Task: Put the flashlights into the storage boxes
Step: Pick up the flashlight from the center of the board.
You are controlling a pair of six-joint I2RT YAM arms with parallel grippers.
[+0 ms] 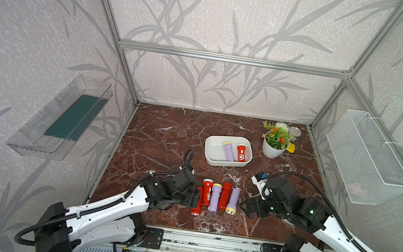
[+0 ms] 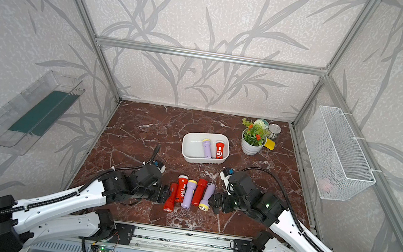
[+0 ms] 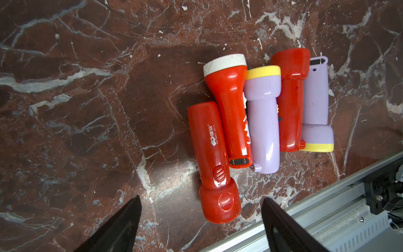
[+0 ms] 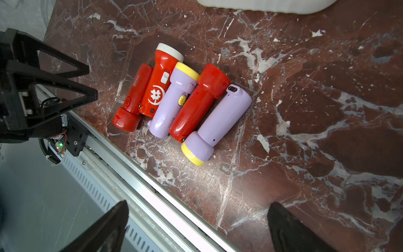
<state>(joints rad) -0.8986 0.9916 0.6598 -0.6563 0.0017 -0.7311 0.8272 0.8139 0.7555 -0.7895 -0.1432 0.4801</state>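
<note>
Several flashlights lie side by side near the table's front edge, red ones [image 1: 225, 195] and lilac ones [image 1: 215, 197] with yellow heads. The white storage box [image 1: 214, 151] behind them holds a lilac flashlight [image 1: 229, 151] and a red one [image 1: 241, 153]. My left gripper [image 3: 201, 201] is open at the row's left end. The head of the outermost red flashlight [image 3: 209, 144] lies on the table below its fingers [image 3: 133, 209], not yet between them. My right gripper [image 4: 198, 205] hangs open and empty at the row's right end, beside the lilac flashlight [image 4: 222, 115].
A potted plant [image 1: 275, 142], a tin can [image 1: 294, 131] and a yellow item [image 1: 291, 147] stand at the back right. A wire-mesh basket [image 1: 367, 158] hangs on the right wall, a clear tray [image 1: 62, 117] on the left. An aluminium rail [image 1: 205, 239] runs along the front.
</note>
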